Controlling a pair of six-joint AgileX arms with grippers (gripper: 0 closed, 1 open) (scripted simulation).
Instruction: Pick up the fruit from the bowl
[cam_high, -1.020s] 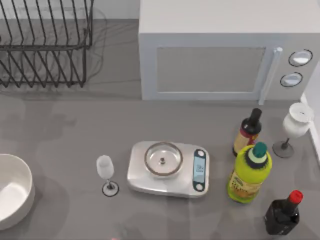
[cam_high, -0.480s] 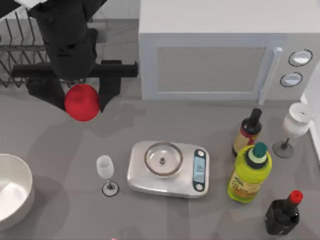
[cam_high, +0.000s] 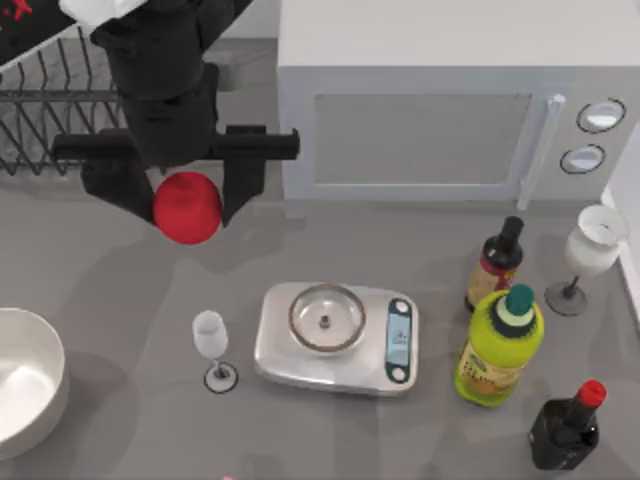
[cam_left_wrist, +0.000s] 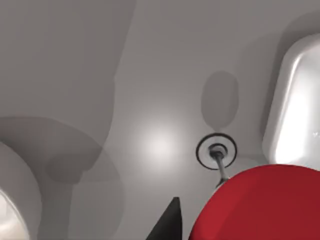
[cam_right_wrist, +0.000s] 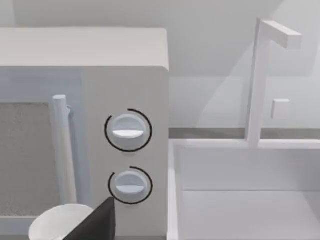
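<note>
Plain bright red fruit (cam_high: 187, 206), black left gripper (cam_high: 186, 200), white bowl (cam_high: 30, 392), silver scale (cam_high: 336, 338), yellow-green bottle (cam_high: 498, 348) right of scale

A white microwave (cam_right_wrist: 85, 125) with a vertical handle (cam_right_wrist: 62, 150) and two round dials (cam_right_wrist: 128, 131), beside a white sink basin (cam_right_wrist: 245, 195) with an angular faucet (cam_right_wrist: 260, 80).

The left arm (cam_high: 160, 50) is matte black and built of rounded, chunky segments, with a white part at its upper end. A wide black crossbar spans the left gripper (cam_high: 185, 195), and two flat, tapering black fingers (cam_high: 240, 180) hang from it. In the right wrist view, a dark pointed fingertip (cam_right_wrist: 100, 222) shows
</note>
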